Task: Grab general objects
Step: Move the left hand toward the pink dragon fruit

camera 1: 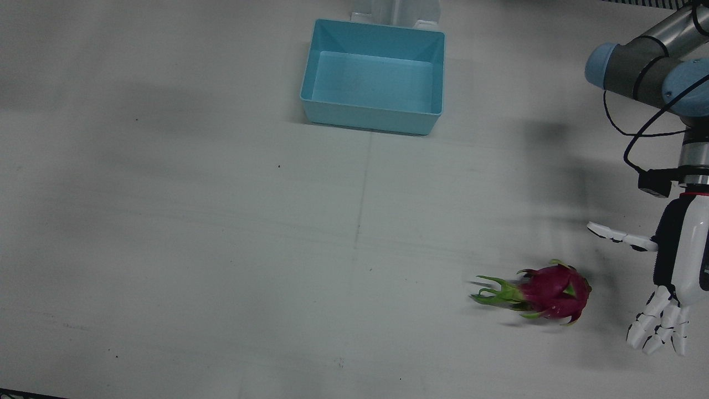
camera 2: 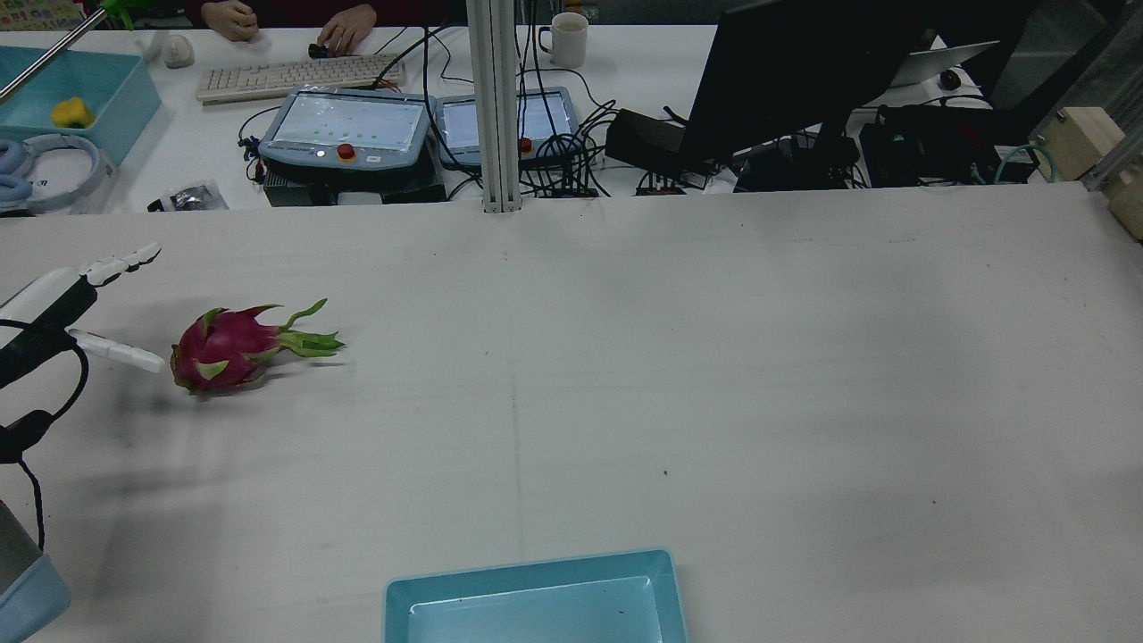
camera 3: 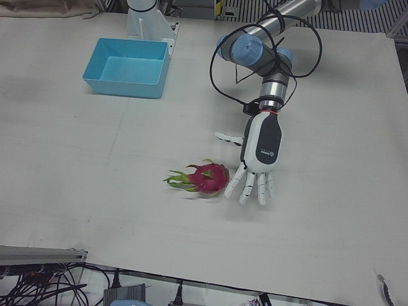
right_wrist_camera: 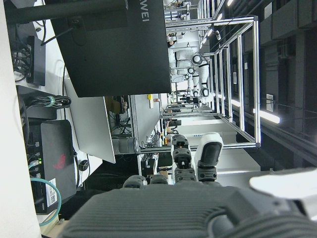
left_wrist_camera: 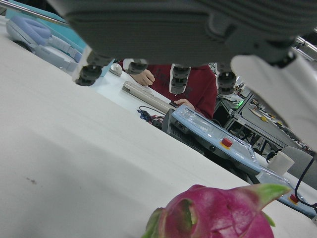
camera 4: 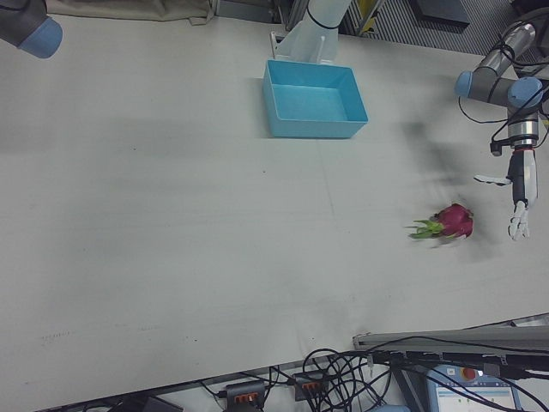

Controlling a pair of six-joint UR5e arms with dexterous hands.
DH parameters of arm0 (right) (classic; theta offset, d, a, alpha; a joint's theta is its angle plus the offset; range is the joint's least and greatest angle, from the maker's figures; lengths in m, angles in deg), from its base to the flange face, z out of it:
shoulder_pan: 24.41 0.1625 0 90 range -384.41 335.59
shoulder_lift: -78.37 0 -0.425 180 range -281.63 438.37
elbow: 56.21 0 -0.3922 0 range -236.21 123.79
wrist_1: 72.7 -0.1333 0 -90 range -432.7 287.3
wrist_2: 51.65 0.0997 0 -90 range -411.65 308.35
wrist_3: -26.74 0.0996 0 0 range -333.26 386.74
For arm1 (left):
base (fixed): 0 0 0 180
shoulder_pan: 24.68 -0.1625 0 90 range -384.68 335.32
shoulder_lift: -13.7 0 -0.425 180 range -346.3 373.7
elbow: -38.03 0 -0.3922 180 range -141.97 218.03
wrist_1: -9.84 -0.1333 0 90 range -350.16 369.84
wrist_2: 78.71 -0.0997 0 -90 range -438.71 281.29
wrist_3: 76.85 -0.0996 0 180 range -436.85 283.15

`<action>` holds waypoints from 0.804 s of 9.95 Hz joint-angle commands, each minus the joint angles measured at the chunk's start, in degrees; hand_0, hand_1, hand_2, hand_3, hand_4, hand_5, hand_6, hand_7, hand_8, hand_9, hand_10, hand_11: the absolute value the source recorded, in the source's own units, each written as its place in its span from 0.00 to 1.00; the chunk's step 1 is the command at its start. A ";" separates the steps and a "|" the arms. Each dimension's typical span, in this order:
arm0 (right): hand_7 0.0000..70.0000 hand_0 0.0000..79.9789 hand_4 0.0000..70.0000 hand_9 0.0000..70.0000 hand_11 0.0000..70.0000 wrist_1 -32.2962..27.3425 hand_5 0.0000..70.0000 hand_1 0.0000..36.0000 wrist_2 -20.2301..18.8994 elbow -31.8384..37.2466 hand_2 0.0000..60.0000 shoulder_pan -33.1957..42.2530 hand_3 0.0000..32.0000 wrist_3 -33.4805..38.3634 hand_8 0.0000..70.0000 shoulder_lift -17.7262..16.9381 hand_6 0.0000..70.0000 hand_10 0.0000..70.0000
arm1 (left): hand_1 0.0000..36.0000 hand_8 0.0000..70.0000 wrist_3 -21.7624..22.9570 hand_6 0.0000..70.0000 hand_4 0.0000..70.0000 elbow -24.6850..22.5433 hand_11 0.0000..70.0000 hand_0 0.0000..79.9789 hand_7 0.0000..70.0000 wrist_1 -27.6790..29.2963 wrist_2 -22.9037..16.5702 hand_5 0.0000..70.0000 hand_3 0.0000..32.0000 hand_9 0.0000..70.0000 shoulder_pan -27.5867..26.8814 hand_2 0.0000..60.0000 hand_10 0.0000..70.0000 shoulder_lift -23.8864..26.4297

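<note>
My left hand point(camera 3: 258, 153), fingers spread and empty, hovers just beside the dragon fruit point(camera 3: 207, 178). My right hand is open and empty; just where it is held relative to the table I cannot tell.

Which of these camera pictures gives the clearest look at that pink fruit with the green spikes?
The front view: the dragon fruit lies whole and unblocked on the table. Rear and left-front views show it whole but smaller, right-front tiny; the left hand view crops it.

Dragon fruit point(camera 1: 551, 292) beside left robot hand point(camera 1: 673, 277)
</note>
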 commanded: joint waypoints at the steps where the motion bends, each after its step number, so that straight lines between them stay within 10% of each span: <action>1: 0.00 0.00 0.00 0.00 0.00 0.00 0.00 0.00 0.01 0.01 0.00 0.00 0.00 0.00 0.00 0.00 0.00 0.00 | 0.49 0.01 0.32 0.00 0.00 0.55 0.00 0.66 0.22 0.46 3.57 0.04 1.00 0.02 -0.11 0.00 0.00 0.41; 8: 0.00 0.00 0.00 0.00 0.00 0.00 0.00 0.00 0.01 -0.08 0.00 0.00 0.00 0.00 0.00 0.00 0.00 0.00 | 0.86 0.00 0.32 0.00 0.00 3.45 0.13 0.82 0.19 -0.16 6.40 0.03 0.99 0.02 -4.51 0.04 0.05 5.15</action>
